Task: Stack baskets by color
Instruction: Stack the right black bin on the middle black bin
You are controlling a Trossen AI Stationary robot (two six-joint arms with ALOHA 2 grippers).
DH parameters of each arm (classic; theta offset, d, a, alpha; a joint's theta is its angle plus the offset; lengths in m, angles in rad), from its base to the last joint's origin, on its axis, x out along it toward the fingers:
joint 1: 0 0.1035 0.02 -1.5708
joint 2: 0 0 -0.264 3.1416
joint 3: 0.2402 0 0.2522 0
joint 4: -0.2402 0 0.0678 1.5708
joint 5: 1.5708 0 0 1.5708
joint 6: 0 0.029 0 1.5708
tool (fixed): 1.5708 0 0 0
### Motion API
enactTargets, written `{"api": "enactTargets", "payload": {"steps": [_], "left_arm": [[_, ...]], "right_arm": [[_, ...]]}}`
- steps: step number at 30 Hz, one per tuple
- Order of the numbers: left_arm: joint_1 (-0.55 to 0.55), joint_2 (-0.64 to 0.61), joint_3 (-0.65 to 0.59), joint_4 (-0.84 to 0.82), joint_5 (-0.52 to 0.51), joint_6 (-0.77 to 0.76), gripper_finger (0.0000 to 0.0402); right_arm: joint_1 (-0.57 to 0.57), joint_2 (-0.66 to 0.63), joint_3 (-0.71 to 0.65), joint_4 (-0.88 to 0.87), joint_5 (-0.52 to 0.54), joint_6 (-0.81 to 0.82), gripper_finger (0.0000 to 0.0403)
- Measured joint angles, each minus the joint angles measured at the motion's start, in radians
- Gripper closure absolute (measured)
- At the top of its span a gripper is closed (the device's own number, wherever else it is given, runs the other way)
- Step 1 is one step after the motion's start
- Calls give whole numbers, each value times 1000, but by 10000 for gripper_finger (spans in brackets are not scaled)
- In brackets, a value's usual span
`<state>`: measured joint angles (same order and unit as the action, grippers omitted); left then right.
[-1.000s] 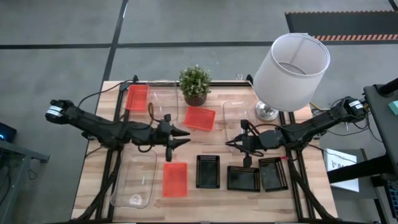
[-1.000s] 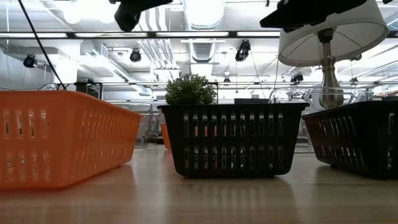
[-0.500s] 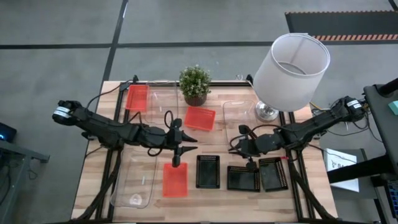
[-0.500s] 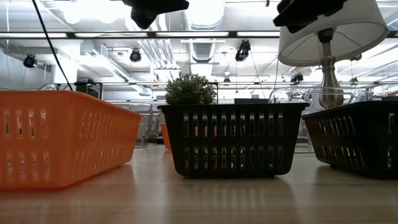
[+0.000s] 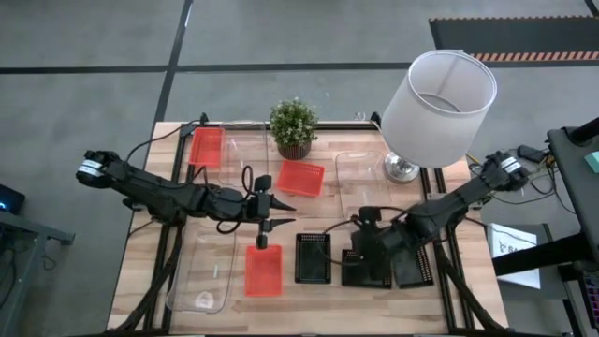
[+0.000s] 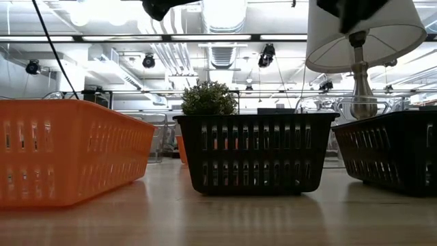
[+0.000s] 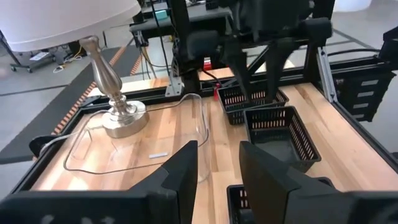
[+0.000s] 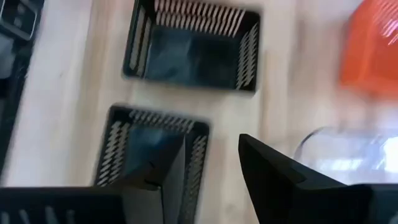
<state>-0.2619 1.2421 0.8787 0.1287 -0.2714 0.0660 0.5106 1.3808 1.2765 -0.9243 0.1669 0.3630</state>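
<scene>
Right pincer [image 5: 363,255] hangs open and empty over the middle black basket [image 5: 366,269], not yet lined up for a grab; left pincer [image 5: 265,223], half-open, empty, waits above the near red basket [image 5: 263,271].

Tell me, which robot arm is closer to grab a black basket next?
The right one, probably. The right gripper hangs open right over the middle black basket. The left gripper is above the red-orange basket, holding nothing.
</scene>
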Motion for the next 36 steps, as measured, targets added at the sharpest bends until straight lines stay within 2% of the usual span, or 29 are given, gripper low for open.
{"api": "enactTargets", "payload": {"steps": [4,10,14,19,24,27,32,36], "left_arm": [[0,0,-2,-9,0,1,299],[-2,0,-9,-13,-1,0,299],[-2,0,-18,-12,-2,0,299],[-2,0,-21,-12,-2,2,299],[-2,0,-21,-8,-2,27,299],[-2,0,-21,-8,-2,28,299],[-2,0,-21,-8,-2,29,299],[-2,0,-21,-9,-2,30,299]], "right_arm": [[33,67,53,-109,-88,191,248],[63,92,40,-224,-176,689,253],[123,75,3,-223,-262,931,257],[184,55,-47,-223,-277,1179,259],[232,54,-97,-209,-281,1331,260],[251,54,-131,-143,-280,1397,265],[276,58,-197,-23,-281,1454,276],[290,61,-237,-2,-280,1480,285]]}}
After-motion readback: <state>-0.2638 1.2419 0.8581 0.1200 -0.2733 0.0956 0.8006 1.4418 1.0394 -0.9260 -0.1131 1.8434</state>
